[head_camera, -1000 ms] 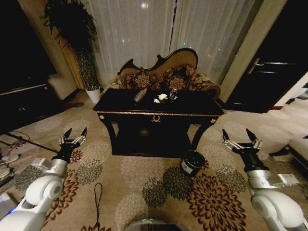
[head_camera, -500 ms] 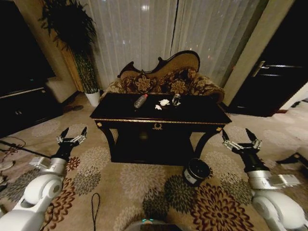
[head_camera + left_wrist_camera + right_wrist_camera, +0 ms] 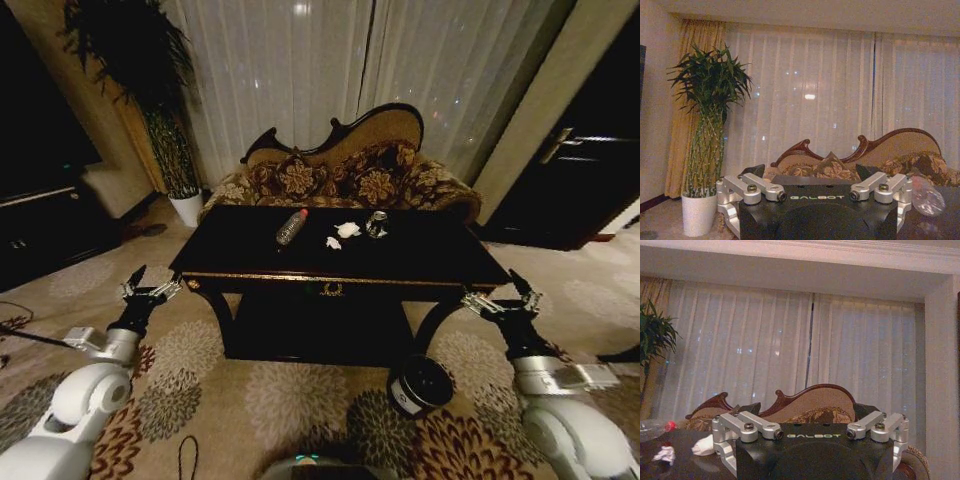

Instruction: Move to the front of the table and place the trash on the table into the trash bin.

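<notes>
The whole picture has shifted since the earlier frames: the table is seen bigger and closer, so the robot has been driven nearer to it. The things themselves have not been moved.

The trash is found on the table top, near the middle and toward the back. A clear bottle is laid down flat, with its long side pointing away from the robot and a bit to the right. Two white paper wads and a small shiny piece are placed just beside it, to the right.

The left gripper is held above table height by the table's left front corner, with its fingers spread wide and nothing held. The right gripper is held by the right front corner, also spread wide with nothing in it. The trash lies ahead of both and lower down. The bottle looks nearer to the left arm, and the shiny piece nearer to the right arm.

The trash bin stands upright on the carpet by the right front leg, near the right arm. Open carpet is seen in front of the table.
</notes>
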Tool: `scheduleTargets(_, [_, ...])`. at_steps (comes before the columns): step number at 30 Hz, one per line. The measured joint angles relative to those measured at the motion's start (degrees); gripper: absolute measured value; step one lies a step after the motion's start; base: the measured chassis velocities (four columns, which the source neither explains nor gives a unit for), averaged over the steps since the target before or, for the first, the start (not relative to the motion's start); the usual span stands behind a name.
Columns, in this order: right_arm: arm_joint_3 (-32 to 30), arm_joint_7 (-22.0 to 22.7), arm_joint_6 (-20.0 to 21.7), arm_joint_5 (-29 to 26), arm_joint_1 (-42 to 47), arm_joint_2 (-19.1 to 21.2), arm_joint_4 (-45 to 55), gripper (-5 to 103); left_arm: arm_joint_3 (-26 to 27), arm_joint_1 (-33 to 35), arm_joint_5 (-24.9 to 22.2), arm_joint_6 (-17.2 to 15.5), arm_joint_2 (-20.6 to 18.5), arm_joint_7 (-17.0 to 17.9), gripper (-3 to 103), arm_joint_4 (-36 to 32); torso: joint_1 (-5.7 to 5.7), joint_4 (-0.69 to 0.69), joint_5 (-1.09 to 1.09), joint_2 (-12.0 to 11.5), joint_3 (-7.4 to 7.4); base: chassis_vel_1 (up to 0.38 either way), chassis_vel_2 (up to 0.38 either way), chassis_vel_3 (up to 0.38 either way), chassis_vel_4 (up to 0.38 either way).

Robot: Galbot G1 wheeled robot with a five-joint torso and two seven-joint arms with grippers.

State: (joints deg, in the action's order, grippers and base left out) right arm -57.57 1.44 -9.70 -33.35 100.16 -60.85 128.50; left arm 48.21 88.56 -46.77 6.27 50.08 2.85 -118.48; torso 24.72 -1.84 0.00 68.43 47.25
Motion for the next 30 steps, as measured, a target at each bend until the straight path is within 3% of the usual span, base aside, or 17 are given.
scheduleTargets(10, [0.2,0.2,-0.9,0.2,0.0,-0.7,-0.5,100,-0.9,-0.7,-1.3,-0.6,-1.1,-0.6,100,0.3,0.03,0.01,-0.01,0.0,0.01,-0.126,0.118,0.121,-0.125])
scheduleTargets(18, [0.5,0.4,-1.1,0.8,0.4,-0.7,-0.6,100,-5.0,-4.4,-9.3,-3.9,-11.6,-3.6,100,-0.6,-0.07,-0.01,0.0,0.0,-0.03,-0.004,0.003,0.008,0.0])
scheduleTargets(20, [0.5,0.4,-1.1,0.9,0.4,-0.7,-0.6,100,-6.5,-5.5,-10.1,-4.3,-12.9,-3.7,100,-0.6,-0.07,-0.01,0.0,0.0,-0.02,0.0,0.0,0.0,0.0])
scheduleTargets(24, [0.7,0.6,-1.0,1.1,0.3,-1.0,-0.6,100,-14.5,-11.9,-10.9,-5.5,-17.1,-3.9,100,0.7,-0.01,-0.02,-0.02,0.0,0.0,0.0,0.0,0.0,0.0])
scheduleTargets(30, [2.2,0.7,-0.9,1.2,-0.9,1.0,-1.6,100,-17.3,-13.8,-11.7,-6.0,-21.0,-4.1,100,2.7,0.0,0.01,0.0,0.0,0.0,0.0,0.0,0.0,0.0])
